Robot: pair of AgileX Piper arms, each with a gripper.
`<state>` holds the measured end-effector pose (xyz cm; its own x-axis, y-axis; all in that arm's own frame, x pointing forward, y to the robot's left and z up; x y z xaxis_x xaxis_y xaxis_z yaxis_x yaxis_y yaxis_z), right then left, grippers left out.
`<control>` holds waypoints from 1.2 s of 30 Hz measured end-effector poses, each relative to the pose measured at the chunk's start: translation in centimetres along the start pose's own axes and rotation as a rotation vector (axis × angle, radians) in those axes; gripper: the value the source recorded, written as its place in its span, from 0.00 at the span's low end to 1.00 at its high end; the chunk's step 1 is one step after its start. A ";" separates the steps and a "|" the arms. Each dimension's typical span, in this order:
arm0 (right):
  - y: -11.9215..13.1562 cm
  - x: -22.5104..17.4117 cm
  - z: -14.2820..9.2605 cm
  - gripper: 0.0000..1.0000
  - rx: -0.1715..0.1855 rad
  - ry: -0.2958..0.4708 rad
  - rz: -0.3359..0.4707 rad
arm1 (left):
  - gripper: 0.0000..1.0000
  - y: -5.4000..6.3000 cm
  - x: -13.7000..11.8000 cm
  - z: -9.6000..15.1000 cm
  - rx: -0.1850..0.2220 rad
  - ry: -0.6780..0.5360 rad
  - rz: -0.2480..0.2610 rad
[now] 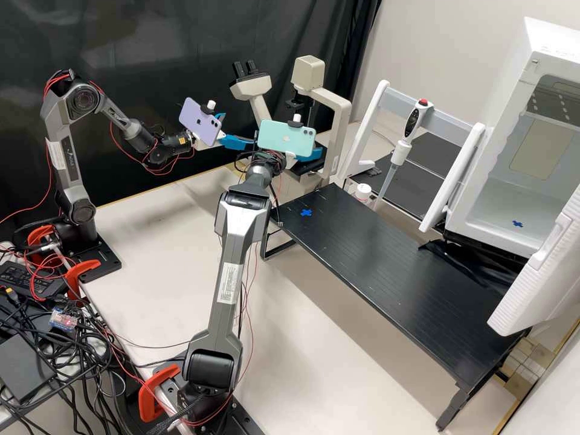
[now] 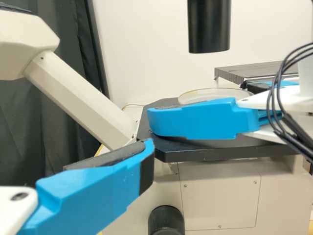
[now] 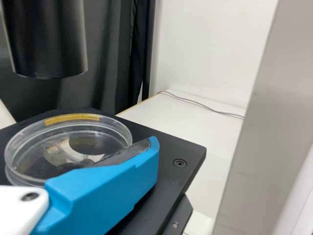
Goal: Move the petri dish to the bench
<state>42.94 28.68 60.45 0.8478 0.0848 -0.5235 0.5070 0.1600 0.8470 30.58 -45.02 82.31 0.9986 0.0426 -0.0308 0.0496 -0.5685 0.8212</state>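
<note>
The petri dish sits on the microscope stage, between the right end effector's closed fingers, which seem to have grabbed it. It looks light, hard, slippery and easy to crack, so a soft pinch on its round sides seems best. The left end effector is spread, holding nothing.

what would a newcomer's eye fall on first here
Probably the two phones, one lilac and one mint green, mounted on the arms in the high view. Next, the big white cabinet standing open at that view's right. Closer in, the clear petri dish on the black stage.
</note>
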 end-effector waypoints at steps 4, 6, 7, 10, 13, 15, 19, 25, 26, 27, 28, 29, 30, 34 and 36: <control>-0.1 0.1 0.2 0.00 0.004 0.007 -0.014 | 1.00 0.0 0.0 0.0 0.000 0.000 0.000; 0.0 0.1 0.4 0.00 0.005 0.010 -0.018 | 1.00 0.0 0.0 0.0 0.000 0.000 0.000; 0.0 0.1 0.4 0.00 0.005 0.016 -0.023 | 1.00 0.0 0.0 0.0 0.000 0.000 0.000; -0.2 0.2 0.5 0.00 0.003 0.016 -0.032 | 1.00 0.0 0.0 0.0 0.000 0.000 0.000; -0.4 0.2 0.7 0.00 0.000 0.022 -0.045 | 1.00 0.0 0.0 0.0 0.000 0.000 0.000; -0.4 0.2 0.7 0.00 0.001 0.022 -0.048 | 1.00 0.0 0.0 0.0 0.000 0.000 0.000; -0.2 0.3 1.3 0.00 0.006 0.013 -0.046 | 1.00 0.0 0.0 0.0 0.000 0.000 0.000; 0.0 0.2 1.5 0.00 0.013 0.007 -0.046 | 1.00 0.0 0.0 0.0 0.000 0.000 0.000; -0.1 0.2 1.6 0.00 0.016 0.005 -0.047 | 1.00 0.0 0.0 0.0 0.000 0.000 0.000; 0.0 0.2 1.6 0.00 0.017 0.005 -0.045 | 1.00 0.0 0.0 0.0 0.000 0.000 0.000; 0.0 0.2 1.6 0.00 0.017 0.005 -0.045 | 1.00 0.0 0.0 0.0 0.000 0.000 0.000; 0.1 0.2 1.5 0.00 0.015 0.006 -0.044 | 1.00 0.0 0.0 0.0 0.000 0.000 0.000; 0.1 0.2 1.5 0.00 0.016 0.006 -0.044 | 1.00 0.0 0.0 0.0 0.000 0.000 0.000; -0.1 0.1 1.9 0.00 0.013 0.000 -0.054 | 1.00 0.0 0.0 0.0 0.000 0.000 0.000; -0.1 -0.1 2.0 0.00 0.013 0.000 -0.057 | 1.00 0.0 0.0 0.0 0.000 0.000 0.000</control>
<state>43.16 26.68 60.60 0.8177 0.0764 -0.5706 0.5561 0.1513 0.8172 30.58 -45.02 82.31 0.9986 0.0426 -0.0308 0.0496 -0.5685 0.8212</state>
